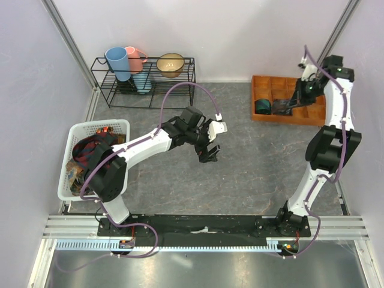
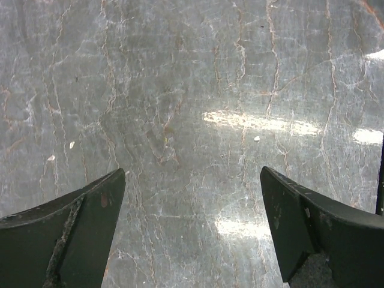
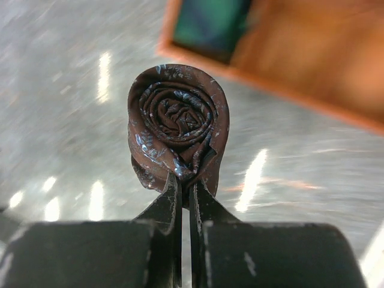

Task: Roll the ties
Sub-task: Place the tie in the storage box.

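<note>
My right gripper (image 3: 186,183) is shut on the lower edge of a rolled maroon-brown tie (image 3: 178,129) and holds it up in the air above the orange tray (image 3: 312,66). In the top view this gripper (image 1: 294,102) is over the tray's (image 1: 259,115) left part. A rolled teal tie (image 1: 262,106) lies in a tray compartment and also shows in the right wrist view (image 3: 210,24). Loose ties (image 1: 90,157) are piled in the white basket (image 1: 123,125). My left gripper (image 1: 209,153) is open and empty above the bare table; its jaws stand wide apart in the left wrist view (image 2: 192,171).
A black wire rack (image 1: 186,61) at the back left holds a blue cup (image 1: 118,62), a pink cup (image 1: 137,59) and a brown bowl (image 1: 171,64). The grey marbled table (image 1: 252,168) lies between the basket and the tray.
</note>
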`<state>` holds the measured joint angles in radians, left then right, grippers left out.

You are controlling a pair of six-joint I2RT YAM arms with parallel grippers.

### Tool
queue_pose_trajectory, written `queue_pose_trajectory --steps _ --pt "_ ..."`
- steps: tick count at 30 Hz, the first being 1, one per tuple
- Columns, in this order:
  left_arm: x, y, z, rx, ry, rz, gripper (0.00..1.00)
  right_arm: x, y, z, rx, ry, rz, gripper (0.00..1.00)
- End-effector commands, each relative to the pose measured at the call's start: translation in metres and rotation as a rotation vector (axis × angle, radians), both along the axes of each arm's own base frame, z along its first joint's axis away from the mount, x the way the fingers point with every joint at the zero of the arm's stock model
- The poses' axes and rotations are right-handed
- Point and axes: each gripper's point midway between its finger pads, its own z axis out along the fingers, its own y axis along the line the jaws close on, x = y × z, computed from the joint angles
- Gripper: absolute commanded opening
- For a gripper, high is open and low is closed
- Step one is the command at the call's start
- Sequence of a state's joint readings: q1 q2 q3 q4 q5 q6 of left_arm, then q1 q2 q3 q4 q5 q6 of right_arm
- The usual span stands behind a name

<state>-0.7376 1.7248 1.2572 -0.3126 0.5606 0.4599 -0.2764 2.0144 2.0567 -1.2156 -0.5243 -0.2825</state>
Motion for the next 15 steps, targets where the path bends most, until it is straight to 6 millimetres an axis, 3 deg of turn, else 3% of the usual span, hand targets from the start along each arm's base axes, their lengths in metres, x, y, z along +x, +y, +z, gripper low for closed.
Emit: queue_pose_trajectory --steps 1,3,8,15 --pt "0.002 0.001 0.022 -0.061 0.021 0.042 1.0 0.022 -0.05 0.011 -0.119 -0.054 -0.102 0.0" --pt "0.004 0.003 0.021 -0.061 0.026 0.049 1.0 0.035 -0.058 0.017 -0.148 -0.088 -0.13 0.0" --pt "0.006 0.008 0.017 -0.056 0.035 0.058 1.0 0.052 -0.07 -0.002 -0.181 -0.07 -0.158 0.0" --pt "0.003 0.014 0.009 -0.052 0.064 0.07 1.0 0.075 -0.065 -0.014 -0.143 -0.098 -0.156 0.0"
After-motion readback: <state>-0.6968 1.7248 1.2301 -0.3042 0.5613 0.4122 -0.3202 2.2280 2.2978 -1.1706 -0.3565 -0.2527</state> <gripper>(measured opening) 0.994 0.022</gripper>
